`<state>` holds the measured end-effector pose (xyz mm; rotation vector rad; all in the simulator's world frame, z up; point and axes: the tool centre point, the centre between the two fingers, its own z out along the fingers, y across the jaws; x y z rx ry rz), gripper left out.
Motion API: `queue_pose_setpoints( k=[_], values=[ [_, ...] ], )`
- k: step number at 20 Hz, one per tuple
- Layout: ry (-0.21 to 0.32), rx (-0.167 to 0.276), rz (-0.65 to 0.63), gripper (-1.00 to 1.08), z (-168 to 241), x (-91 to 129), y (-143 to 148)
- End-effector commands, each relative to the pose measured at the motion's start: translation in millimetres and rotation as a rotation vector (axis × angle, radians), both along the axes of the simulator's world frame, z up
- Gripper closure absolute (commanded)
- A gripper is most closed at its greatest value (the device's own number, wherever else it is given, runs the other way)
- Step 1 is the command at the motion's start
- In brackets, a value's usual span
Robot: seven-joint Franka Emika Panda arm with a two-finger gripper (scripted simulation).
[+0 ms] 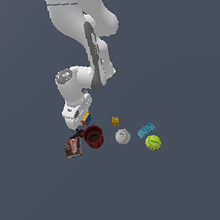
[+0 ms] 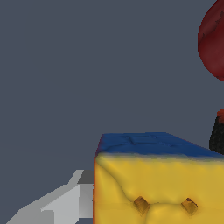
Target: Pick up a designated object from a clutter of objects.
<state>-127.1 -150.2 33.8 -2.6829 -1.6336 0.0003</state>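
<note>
Tool [image 1: 82, 122] was down at the puzzle cube [image 2: 157, 183]; grip state could not be told. Lift remained.

Puzzle cube [image 2: 157, 188]: yellow face with small orange marks, blue face above it, filling the lower right of the wrist view. Mug [image 1: 93, 136] dark red; packet [image 1: 73, 147] brown-red with white print; ball [image 1: 122, 136] white; tennis ball [image 1: 153, 142] yellow-green; brick [image 1: 146, 129] cyan; tiny block [image 1: 115, 121] yellow-orange. Arm [image 1: 84, 81] white with grey seams, against a flat slate-grey ground [image 1: 205, 182].
</note>
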Motion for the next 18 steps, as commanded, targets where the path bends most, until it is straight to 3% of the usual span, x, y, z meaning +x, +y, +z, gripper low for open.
queue_pose_setpoints(
  k=[1, 18],
  values=[
    [0.000, 0.000, 0.000, 1.08, 0, 0, 0],
    [0.000, 0.000, 0.000, 1.08, 17, 8, 0]
  ],
)
